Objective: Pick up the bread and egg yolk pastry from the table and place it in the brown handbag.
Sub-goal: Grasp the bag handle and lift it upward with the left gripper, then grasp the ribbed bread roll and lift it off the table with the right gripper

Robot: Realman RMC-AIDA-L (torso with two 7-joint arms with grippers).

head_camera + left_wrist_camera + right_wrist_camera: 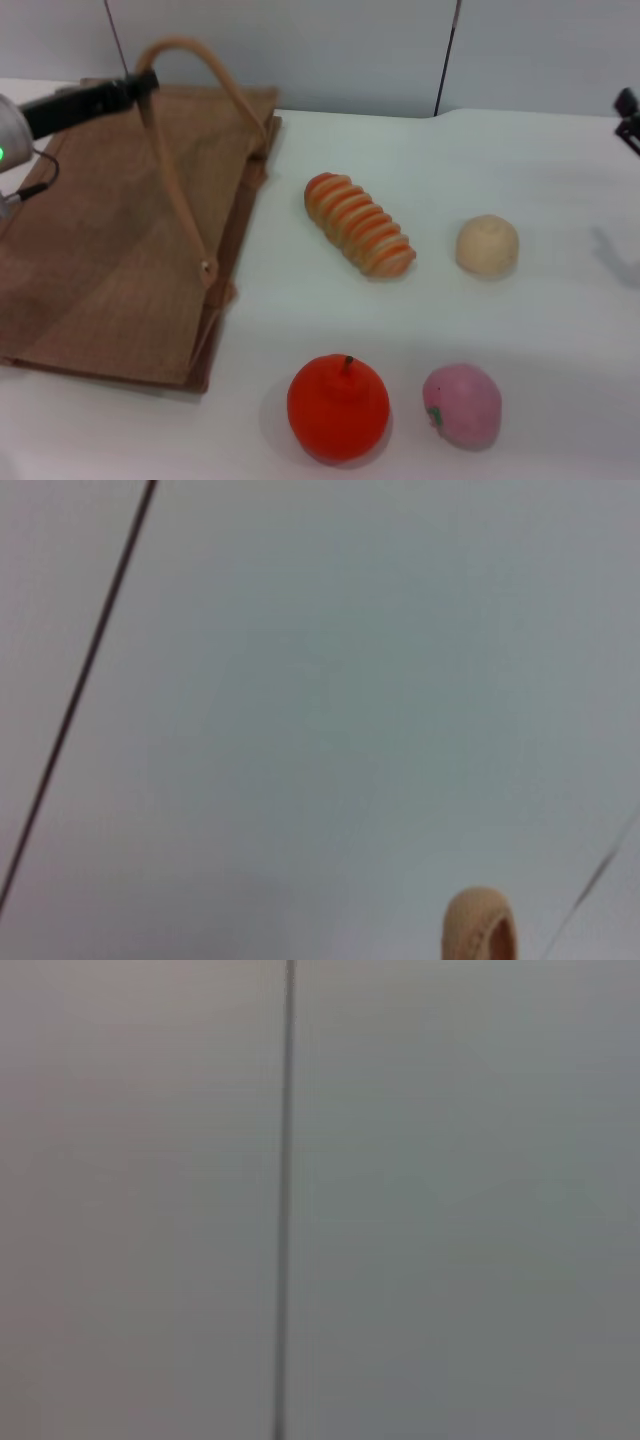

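Near the middle of the white table lies the bread, a ridged loaf striped orange and cream, set at a slant with one end toward the bag and the other toward the near right. Just beside it on the right, apart from it, sits the egg yolk pastry, a small round pale-tan bun. To the left lies the brown handbag, flat on the table, a broad burlap tote reaching past the left edge of the head view. Lifted clear of the bag stands one loop handle, arched upward and pinched at its top by the left gripper, a dark slender tool reaching in from the far left and closed on the strap. Seen from the left wrist, only a short curve of that same tan handle against a pale wall. Nearer the front edge rest an orange fruit with a small stem and, just to its right, a pink peach-like ball, neither touching the other. At the far right edge, well apart from the food, hangs the right gripper, barely in view; it is parted, though how wide cannot be told.
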